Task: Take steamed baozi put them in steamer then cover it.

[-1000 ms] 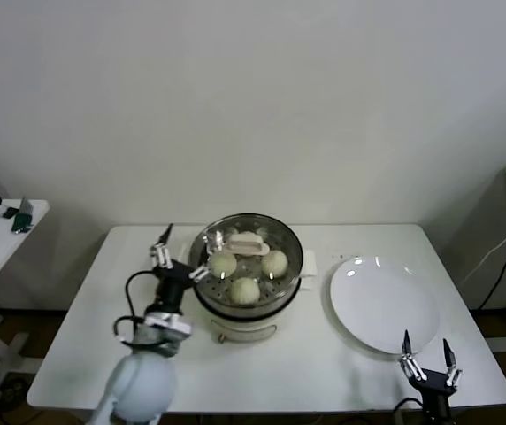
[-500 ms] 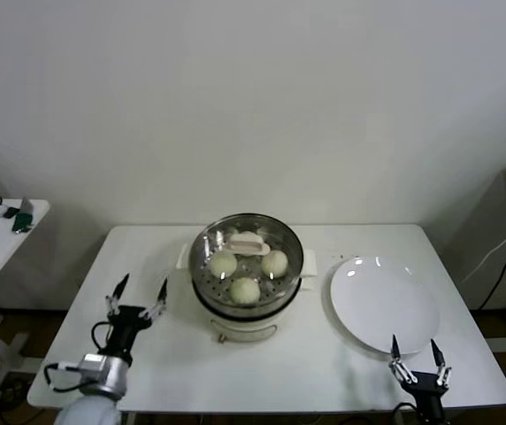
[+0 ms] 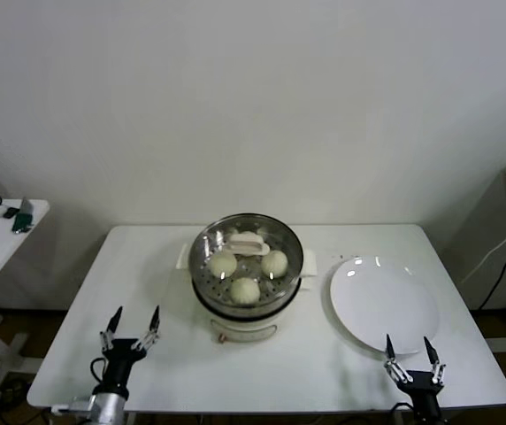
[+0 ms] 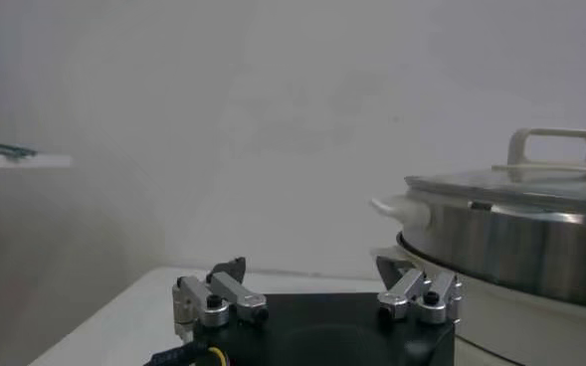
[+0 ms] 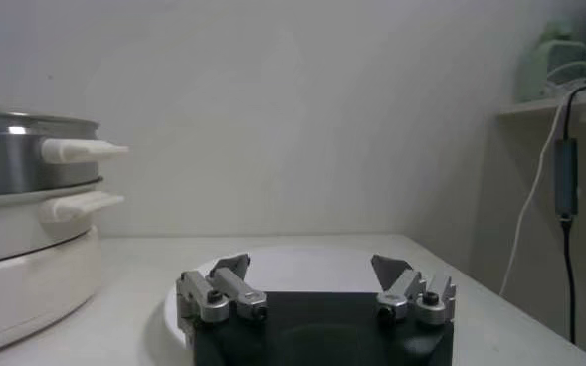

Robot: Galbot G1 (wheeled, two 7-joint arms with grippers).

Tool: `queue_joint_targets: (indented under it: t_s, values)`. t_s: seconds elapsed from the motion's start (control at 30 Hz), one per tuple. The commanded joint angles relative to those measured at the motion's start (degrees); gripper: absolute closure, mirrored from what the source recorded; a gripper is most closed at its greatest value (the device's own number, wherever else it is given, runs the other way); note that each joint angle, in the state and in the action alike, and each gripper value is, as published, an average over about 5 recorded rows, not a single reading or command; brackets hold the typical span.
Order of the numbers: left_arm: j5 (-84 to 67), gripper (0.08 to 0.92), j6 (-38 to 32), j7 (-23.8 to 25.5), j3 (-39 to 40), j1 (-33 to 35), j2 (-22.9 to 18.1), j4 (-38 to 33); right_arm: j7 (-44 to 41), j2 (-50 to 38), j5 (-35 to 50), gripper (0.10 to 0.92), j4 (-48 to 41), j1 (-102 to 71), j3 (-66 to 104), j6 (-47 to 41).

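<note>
- The steamed baozi [image 3: 245, 289] lie inside the steamer [image 3: 247, 305]; three round buns show plainly through the glass, and a fourth is hard to pick out behind the lid's handle.
- The cover [image 3: 246, 251] sits on the steamer, its cream handle across the top, so loading and covering both look done; judging by this, nothing of the task is left.
- The left hand [image 3: 130, 330] hangs low at the counter [image 3: 306, 363] front edge, fingers apart and empty, with the steamer beyond it toward the middle.
- The right hand [image 3: 410, 355] hangs likewise, spread and empty, the bare white plate [image 3: 384, 304] just beyond it.
- The left wrist view shows the cover [image 4: 516, 185] seated flat on the steamer's rim.
- The right wrist view shows the steamer's side handles [image 5: 79, 151] in profile; only the head view looks down into the basket.
</note>
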Motion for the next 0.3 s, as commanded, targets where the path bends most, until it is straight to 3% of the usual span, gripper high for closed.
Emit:
queue_joint_targets:
  t_s: [0.03,0.3]
  values:
    - [-2.6,0.177,-3.2,0.9,-0.4,1.6,-0.8,1.5,-0.5,-0.2,0.1,0.203,0.0,0.1,-0.1,-0.3]
    - [-2.6,0.177,-2.8,1.1,-0.2,1.7,-0.8,0.6,-0.6,-0.1,0.0,0.203,-0.1,0.3,-0.3,-0.4]
